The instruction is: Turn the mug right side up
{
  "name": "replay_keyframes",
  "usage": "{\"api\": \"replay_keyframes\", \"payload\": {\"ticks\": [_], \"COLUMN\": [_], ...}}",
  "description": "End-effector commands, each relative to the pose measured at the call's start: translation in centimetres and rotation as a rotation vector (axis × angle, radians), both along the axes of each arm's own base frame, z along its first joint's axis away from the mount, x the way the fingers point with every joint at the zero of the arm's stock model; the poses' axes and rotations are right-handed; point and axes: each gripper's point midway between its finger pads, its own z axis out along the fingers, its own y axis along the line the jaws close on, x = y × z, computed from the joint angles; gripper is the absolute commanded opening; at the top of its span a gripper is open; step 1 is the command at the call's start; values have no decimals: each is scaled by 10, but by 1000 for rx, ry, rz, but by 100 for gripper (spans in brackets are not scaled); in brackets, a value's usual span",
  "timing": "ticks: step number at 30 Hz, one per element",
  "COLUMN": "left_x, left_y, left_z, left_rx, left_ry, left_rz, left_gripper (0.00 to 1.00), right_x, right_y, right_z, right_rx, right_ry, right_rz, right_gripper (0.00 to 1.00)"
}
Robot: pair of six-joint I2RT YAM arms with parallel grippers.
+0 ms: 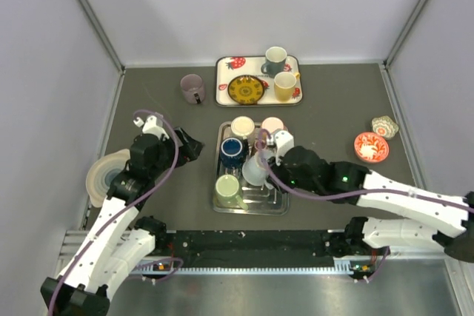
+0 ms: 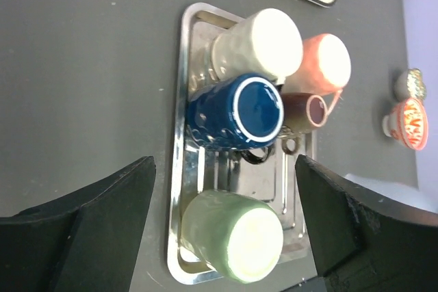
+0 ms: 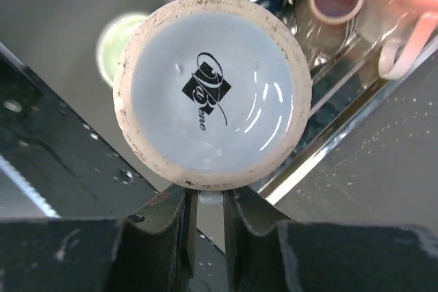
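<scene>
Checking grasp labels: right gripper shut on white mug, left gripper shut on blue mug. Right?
No: left wrist view shows the left gripper open and empty; the blue mug sits free in the tray. The right gripper does hold the white mug.

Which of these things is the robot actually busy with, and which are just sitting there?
In the job:
- pale blue-white ceramic mug, bottom up
- right gripper, gripping it

Just lying about:
- steel tray
- dark blue mug
- green mug
- cream mug
- pink mug
- purple mug
- strawberry-print tray
- orange bowl
</scene>
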Motion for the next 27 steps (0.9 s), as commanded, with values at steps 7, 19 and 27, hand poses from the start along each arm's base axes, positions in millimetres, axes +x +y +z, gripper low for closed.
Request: {"api": "replay_keyframes", "payload": {"ticks": [7, 19, 27], "left_x": [-37, -81, -76], "left_y": [-59, -112, -147], "left_z": [146, 185, 176], "left_rx": [-349, -601, -615], "left_ry": [-478, -524, -471], "left_rz": [-379, -801, -854], "left_gripper": [92, 84, 77], "right_x": [26, 35, 44], "right_y": [-4, -6, 6], "right_z": [174, 258, 258], "right_rx": [763, 1335, 1358], "right_ry": [-120, -8, 21], "right_rz": [-111, 92, 119], "right_gripper": [0, 0, 0]}}
